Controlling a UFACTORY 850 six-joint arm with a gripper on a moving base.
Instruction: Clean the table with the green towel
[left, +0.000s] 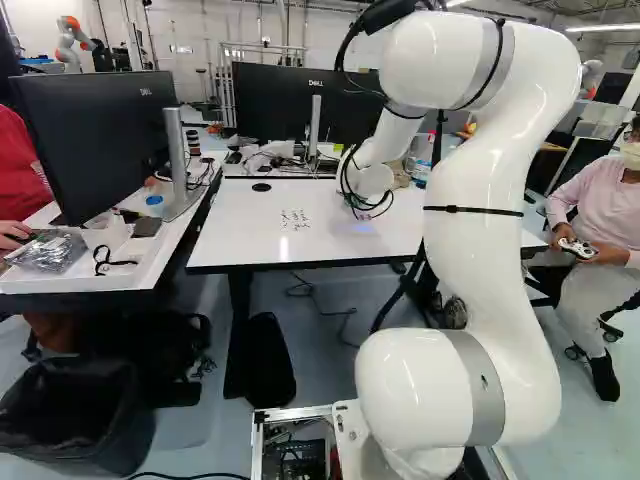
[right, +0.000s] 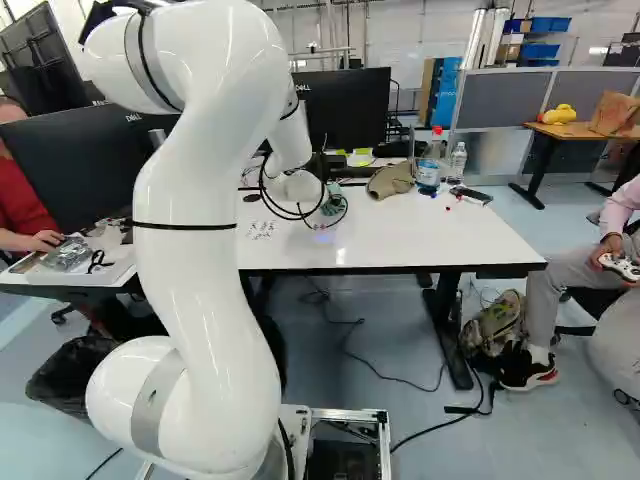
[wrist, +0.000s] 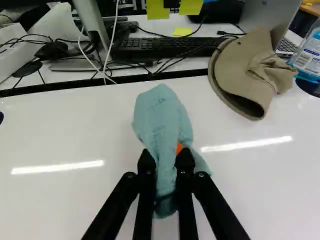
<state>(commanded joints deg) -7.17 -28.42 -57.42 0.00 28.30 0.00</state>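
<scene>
I note dark markings (left: 295, 219) on the white table (left: 225, 232), left of the gripper (right: 324, 204). I find the gripper closed on the green towel (wrist: 161, 117), the cloth bunched between both fingers and extending ahead of them. Beyond sits a black keyboard (wrist: 165, 47); ahead and right, a tan hat (wrist: 247, 67); farther right, a bottle (wrist: 310, 59).
</scene>
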